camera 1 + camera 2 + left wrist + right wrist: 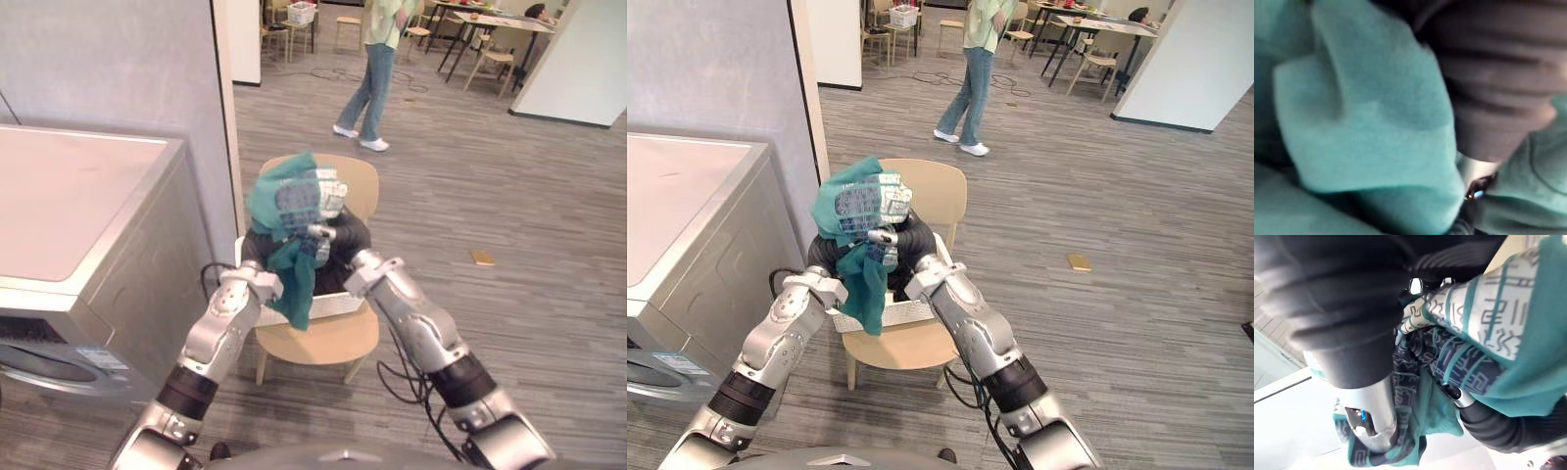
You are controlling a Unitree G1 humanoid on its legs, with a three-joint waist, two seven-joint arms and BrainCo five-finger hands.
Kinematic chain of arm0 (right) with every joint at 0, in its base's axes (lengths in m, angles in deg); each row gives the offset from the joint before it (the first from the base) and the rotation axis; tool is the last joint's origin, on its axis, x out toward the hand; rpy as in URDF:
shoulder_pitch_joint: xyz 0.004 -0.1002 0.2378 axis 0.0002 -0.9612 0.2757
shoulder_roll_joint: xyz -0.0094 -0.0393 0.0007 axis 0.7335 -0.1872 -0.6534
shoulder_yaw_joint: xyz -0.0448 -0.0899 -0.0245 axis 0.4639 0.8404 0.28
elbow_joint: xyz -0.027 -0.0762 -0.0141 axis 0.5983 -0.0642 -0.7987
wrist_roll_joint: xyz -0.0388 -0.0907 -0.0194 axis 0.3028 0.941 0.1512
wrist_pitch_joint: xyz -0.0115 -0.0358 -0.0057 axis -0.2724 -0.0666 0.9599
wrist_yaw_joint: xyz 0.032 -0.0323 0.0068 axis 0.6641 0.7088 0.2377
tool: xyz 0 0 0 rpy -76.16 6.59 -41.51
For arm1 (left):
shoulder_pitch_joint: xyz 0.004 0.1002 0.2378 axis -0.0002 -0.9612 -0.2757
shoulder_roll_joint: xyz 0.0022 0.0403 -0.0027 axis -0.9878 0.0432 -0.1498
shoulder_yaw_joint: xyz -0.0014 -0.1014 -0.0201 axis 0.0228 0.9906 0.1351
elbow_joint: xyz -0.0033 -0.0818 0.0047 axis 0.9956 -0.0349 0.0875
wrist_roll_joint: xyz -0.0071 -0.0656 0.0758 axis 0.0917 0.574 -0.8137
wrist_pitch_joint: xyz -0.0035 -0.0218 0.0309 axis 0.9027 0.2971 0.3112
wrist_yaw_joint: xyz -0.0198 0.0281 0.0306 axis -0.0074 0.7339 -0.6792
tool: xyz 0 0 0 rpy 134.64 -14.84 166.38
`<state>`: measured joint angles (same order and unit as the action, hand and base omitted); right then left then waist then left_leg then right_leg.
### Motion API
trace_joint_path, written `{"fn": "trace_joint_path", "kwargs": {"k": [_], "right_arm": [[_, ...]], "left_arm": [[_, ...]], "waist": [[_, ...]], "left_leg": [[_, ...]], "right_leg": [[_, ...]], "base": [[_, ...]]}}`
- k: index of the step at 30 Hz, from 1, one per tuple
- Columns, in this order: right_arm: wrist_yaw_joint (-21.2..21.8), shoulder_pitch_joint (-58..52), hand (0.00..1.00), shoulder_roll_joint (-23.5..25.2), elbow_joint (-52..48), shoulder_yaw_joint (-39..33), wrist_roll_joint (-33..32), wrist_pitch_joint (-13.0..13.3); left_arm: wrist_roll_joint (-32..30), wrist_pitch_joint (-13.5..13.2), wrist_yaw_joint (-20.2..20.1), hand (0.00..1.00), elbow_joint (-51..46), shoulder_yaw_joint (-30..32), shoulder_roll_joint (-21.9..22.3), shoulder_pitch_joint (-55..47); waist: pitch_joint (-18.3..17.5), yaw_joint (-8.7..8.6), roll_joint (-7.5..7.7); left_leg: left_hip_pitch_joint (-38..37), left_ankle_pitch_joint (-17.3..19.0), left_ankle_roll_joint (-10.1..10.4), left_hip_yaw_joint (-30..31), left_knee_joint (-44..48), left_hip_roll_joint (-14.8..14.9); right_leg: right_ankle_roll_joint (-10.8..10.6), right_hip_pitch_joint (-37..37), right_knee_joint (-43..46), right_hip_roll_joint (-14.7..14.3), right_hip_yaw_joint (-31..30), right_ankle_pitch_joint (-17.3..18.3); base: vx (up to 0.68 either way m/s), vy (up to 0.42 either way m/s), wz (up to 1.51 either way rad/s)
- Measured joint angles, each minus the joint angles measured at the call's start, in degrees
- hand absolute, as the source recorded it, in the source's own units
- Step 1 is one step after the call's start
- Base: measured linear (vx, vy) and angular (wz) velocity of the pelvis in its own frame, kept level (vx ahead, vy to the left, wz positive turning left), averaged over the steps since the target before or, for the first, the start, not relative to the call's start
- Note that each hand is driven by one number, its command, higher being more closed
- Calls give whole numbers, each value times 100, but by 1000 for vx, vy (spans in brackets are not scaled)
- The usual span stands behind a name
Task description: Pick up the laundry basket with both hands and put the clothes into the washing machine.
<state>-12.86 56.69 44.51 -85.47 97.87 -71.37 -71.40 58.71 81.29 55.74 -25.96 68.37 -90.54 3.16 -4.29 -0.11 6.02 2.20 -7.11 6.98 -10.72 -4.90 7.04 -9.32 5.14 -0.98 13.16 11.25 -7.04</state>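
Because the washing machine (88, 245) stands to the robot's left, the left hand (1498, 98) is the nearer one for the carry.

Bunched high over both hands, the teal garment (284, 201) sits above the white laundry basket (333, 305) on the wooden chair (323, 343); its long axis runs straight down, the loose tail hanging between the forearms and across the basket's near wall; the left hand and right hand (1342, 318) meet close together inside the cloth; their fingers are buried in it, so I cannot tell whether they are clenched or slack; what looks like the machine's door sits low on its front, so the move, I judge, must swing left and down.
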Motion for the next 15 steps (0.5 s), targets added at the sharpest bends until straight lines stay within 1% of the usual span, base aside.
{"fn": "trace_joint_path", "kwargs": {"k": [2, 3, 5, 8, 11, 15], "right_arm": [[141, -344, 0, -146, -86, -175, 3, -90], [228, -595, 0, -235, -216, -335, 3, -108], [236, -891, 0, -263, -338, -610, 7, -108], [257, -1190, 0, -240, -436, -921, 8, -106], [302, -1415, 0, -104, -445, -1096, 9, -106], [303, -1730, 0, 272, -445, -1345, 63, -107]], "left_arm": [[266, -1, 91, 100, 259, 234, 93, -3], [406, -6, 153, 100, 388, 491, 152, -10], [558, -24, 262, 100, 416, 829, 141, -84], [777, -203, 360, 100, 416, 1223, 157, -224], [883, -300, 452, 100, 415, 1472, 229, -268], [1015, -447, 538, 100, 378, 1894, 391, -330]], "waist": [[25, -15, 40], [38, -20, 61], [48, -83, 76], [59, -106, 96], [67, -109, 112], [81, -139, 136]], "left_leg": [[0, 4, -1, -32, 0, 5], [3, 7, -1, -51, 0, 10], [1, 16, 1, -83, 0, 17], [-37, 53, 15, -175, 0, 35], [-44, 66, 22, -195, 1, 39], [-65, 80, 27, -220, 3, 39]], "right_leg": [[-2, 42, 21, -8, -49, 2], [-2, 82, 33, -17, -104, 2], [-2, 100, 34, -25, -131, 2], [-1, 112, 34, -44, -184, 2], [6, 119, 33, -52, -211, -1], [10, 122, 30, -57, -254, 1]], "base": [[-9, 0, -12], [-6, -2, -13], [-3, -4, -10], [3, -3, -9], [6, -6, -6], [9, -5, -4]]}}
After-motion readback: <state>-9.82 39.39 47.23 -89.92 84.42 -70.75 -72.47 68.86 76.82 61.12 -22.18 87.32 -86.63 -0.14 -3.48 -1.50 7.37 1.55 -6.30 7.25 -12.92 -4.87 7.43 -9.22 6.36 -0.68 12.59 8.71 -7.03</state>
